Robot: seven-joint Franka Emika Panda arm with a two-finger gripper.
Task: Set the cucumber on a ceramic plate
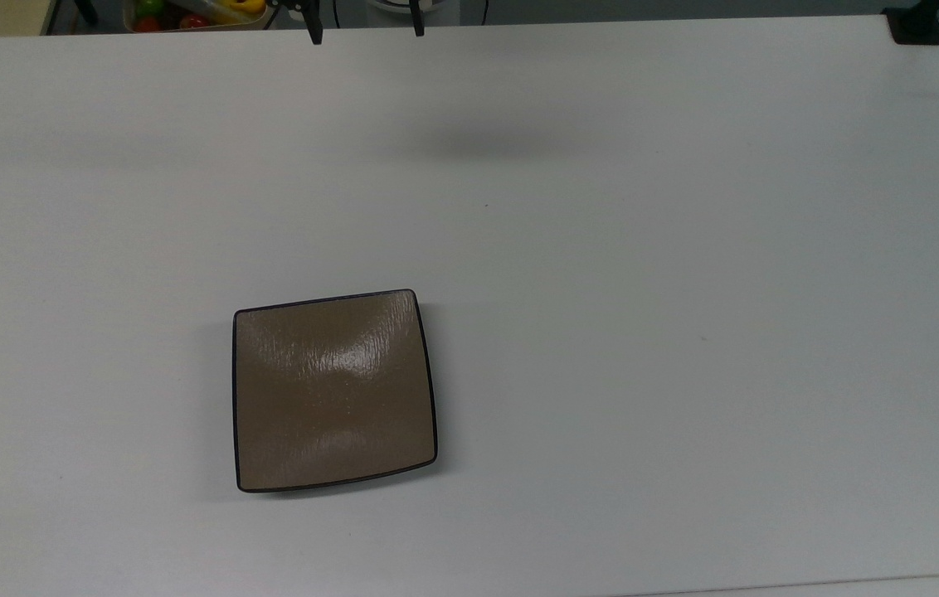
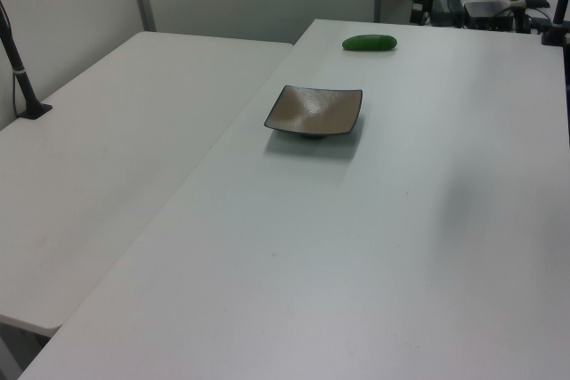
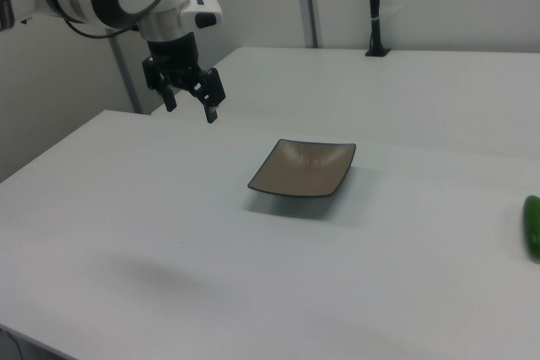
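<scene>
one tool [image 3: 191, 107] raised, fingers apart, tilted; cucumber [image 2: 370, 43] off ceramic plate [image 1: 270, 464].

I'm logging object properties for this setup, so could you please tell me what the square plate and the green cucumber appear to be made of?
The ceramic plate looks like glazed ceramic: glossy tan-brown surface with bright, faintly streaked reflections and a thin dark rim. The cucumber has a smooth, evenly bright green skin with a slight sheen; whether it is real or plastic cannot be told.

The arm is held high, wrist pointing down; the hand [image 3: 191, 102] is spread open and empty.
</scene>
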